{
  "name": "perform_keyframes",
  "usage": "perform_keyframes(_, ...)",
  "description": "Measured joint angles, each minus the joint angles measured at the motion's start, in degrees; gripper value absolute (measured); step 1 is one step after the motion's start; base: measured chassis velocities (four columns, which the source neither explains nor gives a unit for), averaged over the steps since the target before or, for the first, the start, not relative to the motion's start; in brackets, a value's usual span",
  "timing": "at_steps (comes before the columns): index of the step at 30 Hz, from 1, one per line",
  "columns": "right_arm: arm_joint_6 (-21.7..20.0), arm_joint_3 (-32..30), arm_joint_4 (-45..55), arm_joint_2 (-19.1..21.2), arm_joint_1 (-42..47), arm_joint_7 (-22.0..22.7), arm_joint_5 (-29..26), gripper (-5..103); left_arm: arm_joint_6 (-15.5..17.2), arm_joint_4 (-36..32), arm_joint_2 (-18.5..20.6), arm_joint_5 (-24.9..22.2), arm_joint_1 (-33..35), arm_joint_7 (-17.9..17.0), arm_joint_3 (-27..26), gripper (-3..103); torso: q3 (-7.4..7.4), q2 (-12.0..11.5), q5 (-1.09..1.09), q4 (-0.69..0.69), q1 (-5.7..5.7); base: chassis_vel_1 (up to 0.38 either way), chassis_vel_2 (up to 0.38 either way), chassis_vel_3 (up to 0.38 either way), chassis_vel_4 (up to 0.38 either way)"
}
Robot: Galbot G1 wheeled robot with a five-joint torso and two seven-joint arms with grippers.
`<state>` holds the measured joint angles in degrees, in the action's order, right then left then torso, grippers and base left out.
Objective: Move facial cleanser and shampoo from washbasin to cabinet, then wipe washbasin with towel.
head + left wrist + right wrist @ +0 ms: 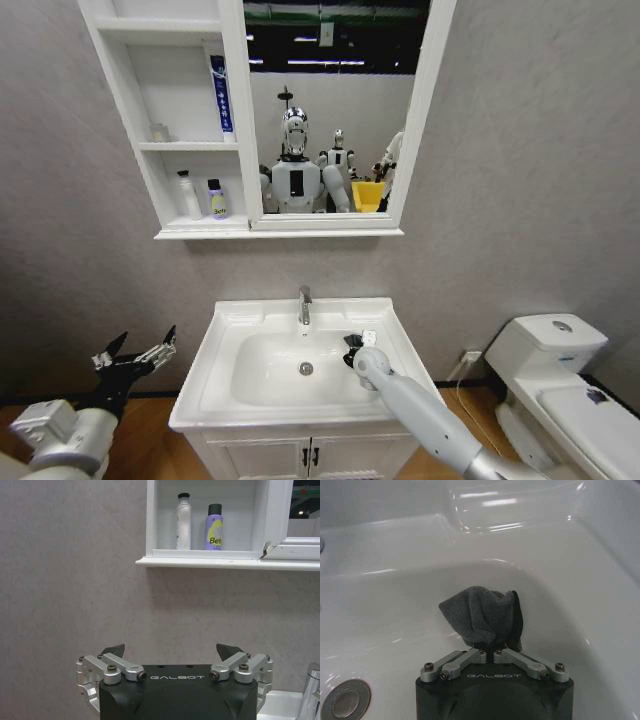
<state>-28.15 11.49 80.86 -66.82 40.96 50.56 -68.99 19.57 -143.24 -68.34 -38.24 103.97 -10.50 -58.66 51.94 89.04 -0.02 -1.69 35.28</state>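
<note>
— Above the basin, what do you have in front of you?

— On the wall hangs the cabinet (160,190), and my two bottles stand side by side on its lowest shelf: the facial cleanser (187,195) and, just beside it on the mirror side, the shampoo (216,200). That half of the job looks done to me. Below it sits the washbasin (225,335), with its faucet (305,305) at the back and the drain (306,368) in the middle of the bowl.

— And your arms?

— My right gripper (492,652) is down inside the bowl, on the right-hand slope, between the drain and the rim. Its fingers are pinched together on the towel (482,615), which bunches out ahead of them against the ceramic. My left gripper (135,357) hovers off to the left of the basin, apart from it, fingers spread wide and holding nothing.

— How should the wiping go?

— As I judge it, the cloth should stay pressed flat on the glaze while I sweep, so the fabric does the rubbing and not my metal fingertips. I would follow the curve of the bowl, keep the pinch firm so the bundle doesn't slip out, and steer clear of the faucet.
</note>
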Motion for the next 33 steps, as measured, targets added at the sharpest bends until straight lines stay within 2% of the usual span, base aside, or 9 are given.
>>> perform_keyframes(4, -0.03, 0.43, -1.78, -2.68, -0.01, -2.44, -0.44, 1, 0.0, 0.0, 0.0, 0.0, 0.0, 0.0, 0.0, 100, 0.01, 0.0, 0.01, 0.03, 0.0, 0.0, 0.0, 0.0, 0.0)
perform_keyframes(7, -0.02, 0.97, -4.44, -4.71, -0.36, -7.69, 1.64, 1, 0.0, 0.0, 0.0, 0.0, 0.0, 0.0, 0.0, 100, 0.01, 0.0, 0.01, 0.03, 0.0, 0.0, 0.0, 0.0, 0.0)
perform_keyframes(8, -0.02, 0.97, -4.44, -4.71, -0.36, -7.69, 1.64, 1, 0.0, 0.0, 0.0, 0.0, 0.0, 0.0, 0.0, 100, 0.01, 0.0, 0.01, 0.03, 0.0, 0.0, 0.0, 0.0, 0.0)
perform_keyframes(15, 1.67, 1.8, -9.27, -8.67, -1.36, -16.67, 4.1, 1, 0.0, 0.0, 0.0, 0.0, 0.0, 0.0, 0.0, 100, 0.0, -0.01, 0.01, 0.04, 0.0, 0.0, 0.0, 0.0, 0.0)
perform_keyframes(16, 2.22, 1.98, -10.98, -9.64, -1.62, -19.85, 5.54, 1, 0.0, 0.0, 0.0, 0.0, 0.0, 0.0, 0.0, 100, 0.0, 0.0, 0.01, 0.03, 0.0, 0.0, 0.0, 0.0, 0.0)
perform_keyframes(20, 3.35, 2.15, -15.11, -12.12, -2.38, -23.99, 8.56, 1, 0.0, 0.0, 0.0, 0.0, 0.0, 0.0, 0.0, 100, 0.01, 0.0, 0.01, 0.03, 0.0, 0.0, 0.0, 0.0, 0.0)
perform_keyframes(24, 3.77, 2.23, -16.92, -13.53, -2.88, -25.57, 9.14, 1, 0.0, 0.0, 0.0, 0.0, 0.0, 0.0, 0.0, 100, 0.0, 0.0, 0.01, 0.02, 0.0, 0.0, 0.0, 0.0, 0.0)
perform_keyframes(27, 5.13, 2.93, -19.54, -15.94, -3.72, -29.58, 10.36, 1, 0.0, 0.0, 0.0, 0.0, 0.0, 0.0, 0.0, 100, 0.0, 0.0, 0.01, 0.03, 0.0, 0.0, 0.0, 0.0, 0.0)
perform_keyframes(33, 5.59, 3.12, -21.29, -18.67, -4.31, -28.56, 10.66, 1, 0.0, 0.0, 0.0, 0.0, 0.0, 0.0, 0.0, 100, 0.0, 0.0, 0.02, 0.05, 0.0, 0.0, 0.0, 0.0, 0.0)
